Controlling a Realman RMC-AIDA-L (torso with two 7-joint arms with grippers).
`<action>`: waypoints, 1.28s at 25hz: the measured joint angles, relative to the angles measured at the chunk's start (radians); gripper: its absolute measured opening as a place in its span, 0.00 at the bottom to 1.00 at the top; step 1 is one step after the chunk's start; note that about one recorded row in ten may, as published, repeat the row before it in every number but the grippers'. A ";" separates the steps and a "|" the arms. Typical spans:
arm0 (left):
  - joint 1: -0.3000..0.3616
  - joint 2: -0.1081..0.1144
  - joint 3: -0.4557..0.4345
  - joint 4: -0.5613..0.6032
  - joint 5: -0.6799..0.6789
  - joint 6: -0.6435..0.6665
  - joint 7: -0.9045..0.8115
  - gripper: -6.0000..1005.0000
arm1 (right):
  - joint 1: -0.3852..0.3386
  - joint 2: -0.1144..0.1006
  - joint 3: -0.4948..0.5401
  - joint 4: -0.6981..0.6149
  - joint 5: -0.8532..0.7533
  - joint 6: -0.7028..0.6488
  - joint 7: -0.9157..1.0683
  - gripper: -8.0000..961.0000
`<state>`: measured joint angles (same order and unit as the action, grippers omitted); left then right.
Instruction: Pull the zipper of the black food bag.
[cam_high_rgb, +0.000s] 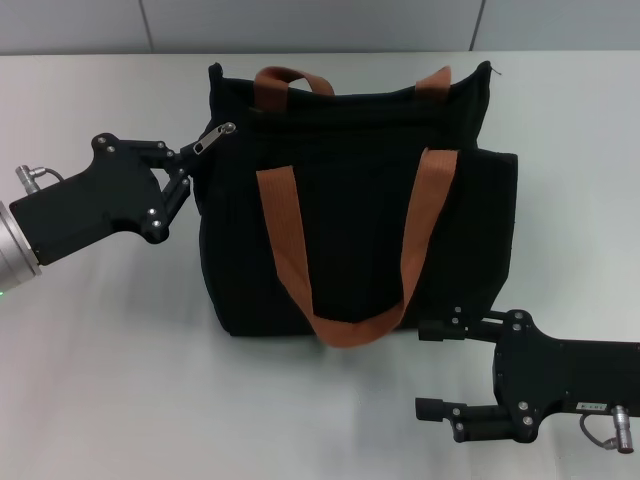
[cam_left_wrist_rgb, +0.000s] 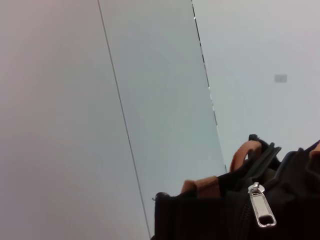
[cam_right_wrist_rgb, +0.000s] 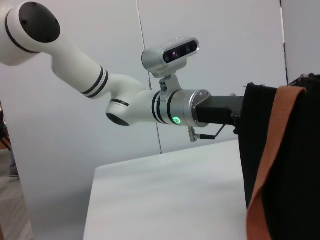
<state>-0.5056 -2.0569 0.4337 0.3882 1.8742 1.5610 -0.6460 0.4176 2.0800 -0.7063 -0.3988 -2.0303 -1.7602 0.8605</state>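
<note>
The black food bag (cam_high_rgb: 350, 190) stands mid-table with two rust-brown strap handles (cam_high_rgb: 290, 240). The zipper (cam_high_rgb: 215, 138), a silver slider with a thin pull tab, sits at the bag's top left corner. In the left wrist view the zipper (cam_left_wrist_rgb: 261, 205) hangs free against the black fabric. My left gripper (cam_high_rgb: 188, 160) is at the bag's left side. Its fingers are closed together just beside the lower end of the tab. My right gripper (cam_high_rgb: 436, 368) is open and empty, low by the bag's front right corner. The bag (cam_right_wrist_rgb: 290, 150) also shows in the right wrist view.
The bag rests on a white table (cam_high_rgb: 110, 360) with a grey panelled wall (cam_high_rgb: 300, 25) behind it. The right wrist view shows my white left arm (cam_right_wrist_rgb: 125, 100) reaching to the bag's far side.
</note>
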 joint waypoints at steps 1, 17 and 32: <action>0.002 0.000 0.000 0.000 0.000 0.007 0.000 0.02 | 0.003 0.000 0.001 0.002 0.002 -0.007 0.000 0.80; 0.039 -0.008 -0.001 0.014 -0.048 0.045 0.019 0.02 | 0.027 0.000 0.147 0.023 0.022 -0.196 0.131 0.80; 0.059 -0.011 0.006 0.003 -0.092 0.091 0.080 0.02 | 0.248 -0.013 0.176 -0.065 0.191 -0.173 0.943 0.80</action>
<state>-0.4463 -2.0678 0.4400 0.3912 1.7819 1.6523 -0.5659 0.6660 2.0669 -0.5308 -0.4640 -1.8395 -1.9329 1.8034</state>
